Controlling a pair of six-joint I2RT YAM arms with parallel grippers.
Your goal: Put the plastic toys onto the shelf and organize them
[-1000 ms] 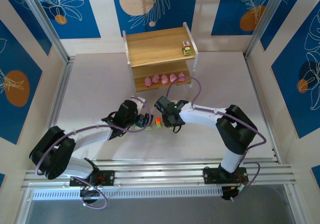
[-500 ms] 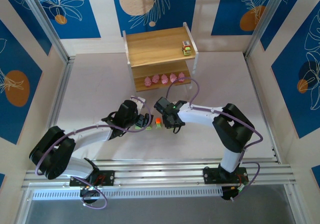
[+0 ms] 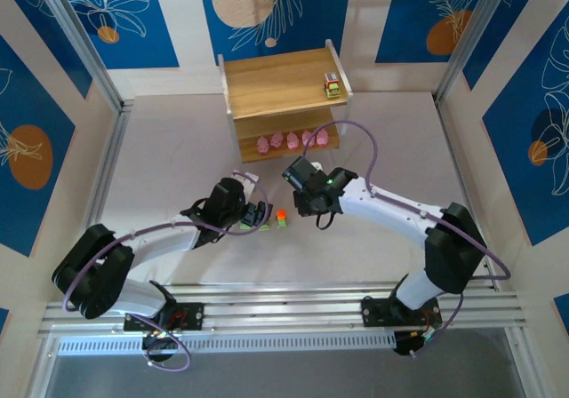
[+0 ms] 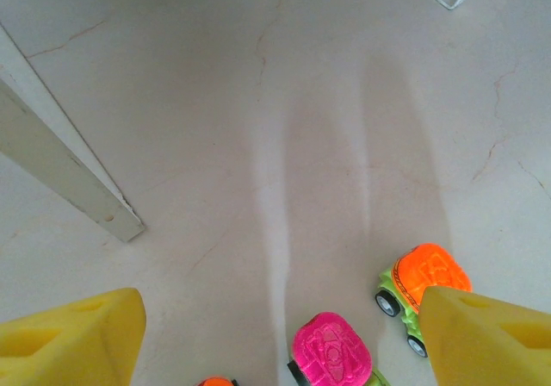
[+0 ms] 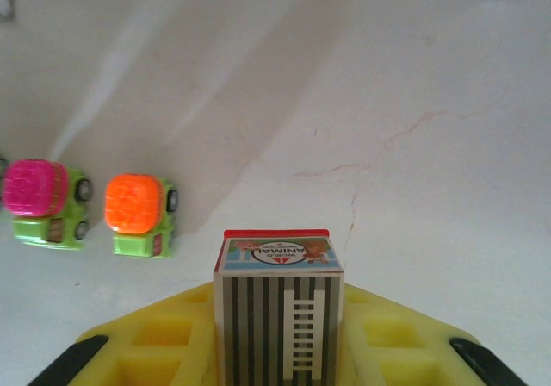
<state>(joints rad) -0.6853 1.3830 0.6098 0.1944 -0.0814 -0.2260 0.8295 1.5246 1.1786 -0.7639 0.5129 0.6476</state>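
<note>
Where the right gripper [image 3: 320, 213] hangs over the table [image 3: 178, 149], its yellow fingers [image 5: 155, 343] are clamped tight on a grey striped box [image 5: 278, 315] with a red-edged label on top. At its 9 o'clock, 3 green cars sit on the tabletop: 2 orange-topped cars [image 5: 139, 214] and a magenta-topped car [image 5: 43, 201]. Just past them hovers the left gripper [image 4: 277, 334], jaws spread wide, holding nothing. At 12 o'clock stands the shelf [image 3: 284, 83] — 5 pink figures [image 3: 292, 140] in a row on the lower tier, 1 small car [image 3: 332, 84] at the top tier's 3 o'clock edge.
</note>
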